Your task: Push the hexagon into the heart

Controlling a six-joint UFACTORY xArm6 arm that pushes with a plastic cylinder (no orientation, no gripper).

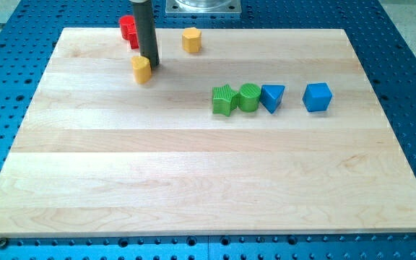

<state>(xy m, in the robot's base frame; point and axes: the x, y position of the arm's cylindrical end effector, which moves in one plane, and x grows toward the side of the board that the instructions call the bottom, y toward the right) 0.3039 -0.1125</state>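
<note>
A yellow hexagon block [191,40] lies near the view's top edge of the wooden board [193,180]. A yellow heart-shaped block [141,69] lies to its lower left. My dark rod comes down from the view's top, and my tip [152,67] rests right against the heart's right side. The hexagon is about a block's width or more up and to the right of my tip, apart from it.
A red block [127,28] sits at the top left, partly hidden behind the rod. Right of centre stand a green star-like block [224,100], a green round block [249,97], a blue triangular block [272,97] and a blue cube [317,97].
</note>
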